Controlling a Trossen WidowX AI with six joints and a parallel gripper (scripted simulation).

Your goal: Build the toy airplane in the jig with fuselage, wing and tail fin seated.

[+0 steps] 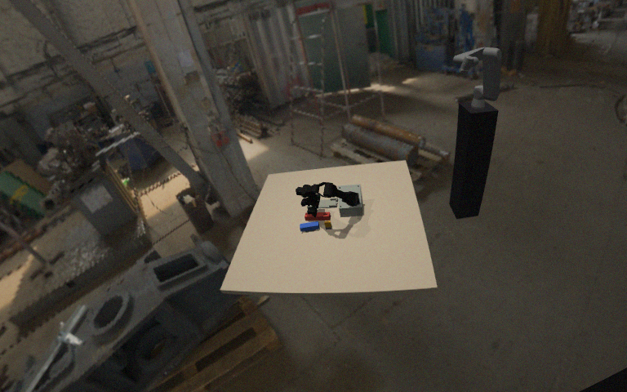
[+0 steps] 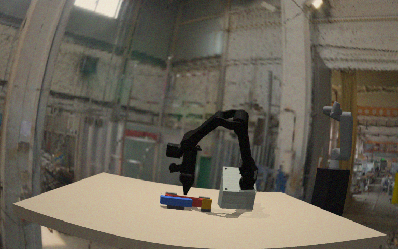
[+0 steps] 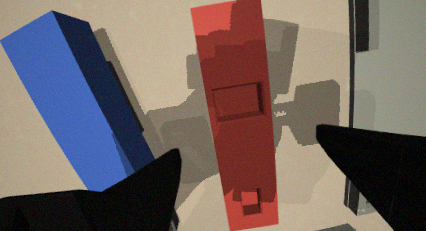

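The red fuselage (image 3: 235, 51) (image 1: 317, 216) (image 2: 196, 201) lies flat on the table beside the grey jig (image 3: 390, 81) (image 1: 331, 202). Its top shows a large socket in the middle and a small one near one end. The blue wing (image 3: 60, 91) (image 1: 309, 226) (image 2: 175, 201) lies on the table on the fuselage's other side. The yellow tail fin (image 1: 327, 224) (image 2: 206, 204) stands near the fuselage's end and is out of the wrist view. My gripper (image 3: 248, 143) (image 1: 312, 209) (image 2: 186, 189) is open, points down, and hangs just above the fuselage with one finger on each side.
The arm stands on a grey pedestal block (image 1: 353, 208) (image 2: 236, 197) just to the right of the jig on the beige table (image 1: 356, 262) (image 2: 102, 197). A black pillar (image 1: 472, 160) (image 2: 330, 188) with a grey arm on top stands off the table to the right.
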